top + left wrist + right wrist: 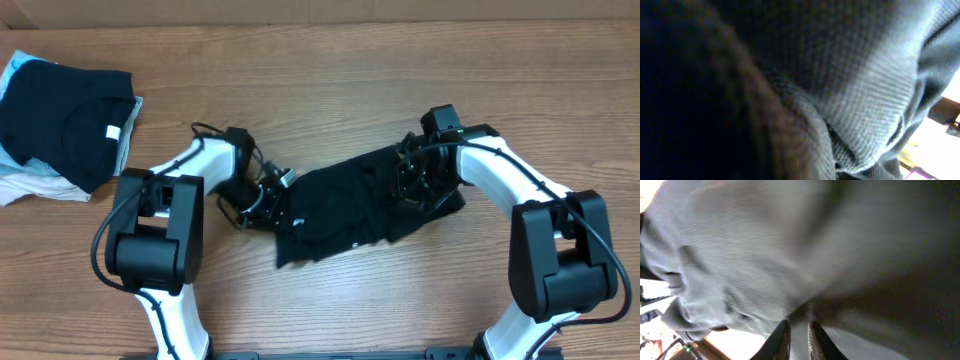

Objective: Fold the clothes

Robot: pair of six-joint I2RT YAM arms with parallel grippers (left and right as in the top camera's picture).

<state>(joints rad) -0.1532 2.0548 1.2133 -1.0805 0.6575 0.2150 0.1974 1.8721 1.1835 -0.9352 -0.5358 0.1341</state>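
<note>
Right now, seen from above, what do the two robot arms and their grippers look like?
The left arm and right arm are glossy white tubes with boxy black joint housings and thin black cables. The left gripper and right gripper are black.

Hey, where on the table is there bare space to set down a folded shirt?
Bare table runs along the far edge, from the folded pile to the right corner, and along the near edge between the left arm and right arm. The middle is crowded: the left gripper pinches the black T-shirt there and the right gripper is part open over it.
</note>
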